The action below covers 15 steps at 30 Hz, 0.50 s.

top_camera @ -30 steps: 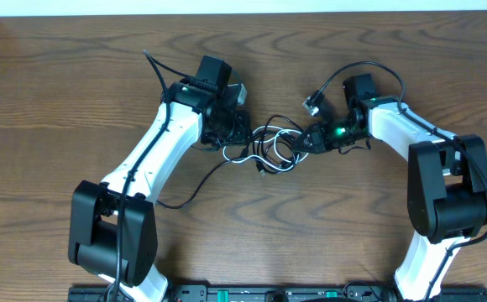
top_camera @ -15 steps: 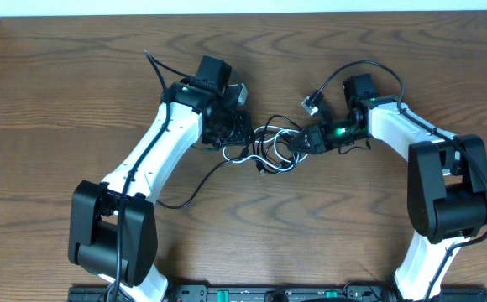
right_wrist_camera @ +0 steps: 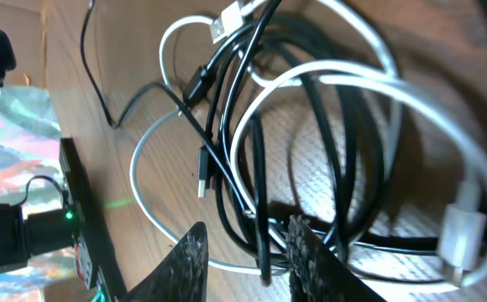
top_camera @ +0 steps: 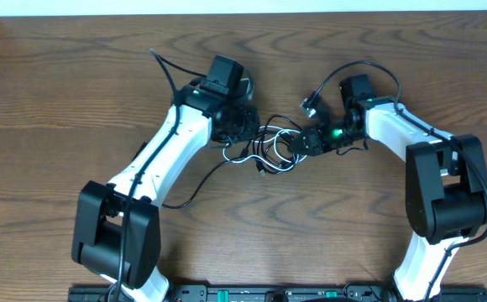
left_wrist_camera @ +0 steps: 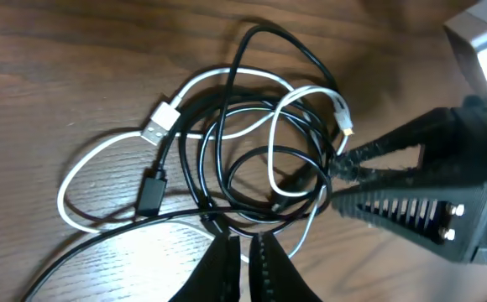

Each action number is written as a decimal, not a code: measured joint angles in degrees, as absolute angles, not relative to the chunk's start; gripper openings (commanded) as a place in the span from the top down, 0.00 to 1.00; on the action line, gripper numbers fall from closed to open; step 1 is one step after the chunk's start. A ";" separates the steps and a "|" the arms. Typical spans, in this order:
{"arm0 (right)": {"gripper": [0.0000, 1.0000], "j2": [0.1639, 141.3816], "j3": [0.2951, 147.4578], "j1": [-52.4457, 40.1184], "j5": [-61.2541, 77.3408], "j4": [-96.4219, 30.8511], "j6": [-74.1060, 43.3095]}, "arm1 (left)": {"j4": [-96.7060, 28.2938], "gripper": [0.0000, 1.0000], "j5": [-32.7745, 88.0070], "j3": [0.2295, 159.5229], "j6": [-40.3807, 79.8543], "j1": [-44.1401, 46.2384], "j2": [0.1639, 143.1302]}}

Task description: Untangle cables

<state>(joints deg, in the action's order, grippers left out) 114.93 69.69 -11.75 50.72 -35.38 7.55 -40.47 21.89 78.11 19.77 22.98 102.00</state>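
- The cables (top_camera: 270,149) lie in one knotted heap on the table (top_camera: 59,101), between the two arms.
- The left gripper (left_wrist_camera: 242,252) is pinched shut at the edge of the heap (I cannot tell if a cord is caught in it).
- The right gripper (right_wrist_camera: 245,252) has its fingers a little apart, with black cords in the gap.
- To do this well, I think each gripper should hold just one cord and pull gently, so the loops slip open and do not tighten.
- The top view shows both arms, but the cords look tiny.
- The left wrist view shows a white plug (left_wrist_camera: 163,122) and a black plug (left_wrist_camera: 151,191) lying free.
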 measured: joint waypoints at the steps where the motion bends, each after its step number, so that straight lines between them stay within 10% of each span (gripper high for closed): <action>1: 0.74 114.93 69.69 -12.21 50.11 -35.66 7.53 | -40.47 0.89 21.06 78.11 20.32 23.44 102.02; 15: 0.83 114.50 69.93 -19.05 31.20 -36.01 0.89 | -40.45 0.88 14.13 78.08 22.72 26.46 104.27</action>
<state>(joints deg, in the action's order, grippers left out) 114.50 69.93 -19.05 31.20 -36.01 0.89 -40.45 14.13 78.08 22.72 26.46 104.27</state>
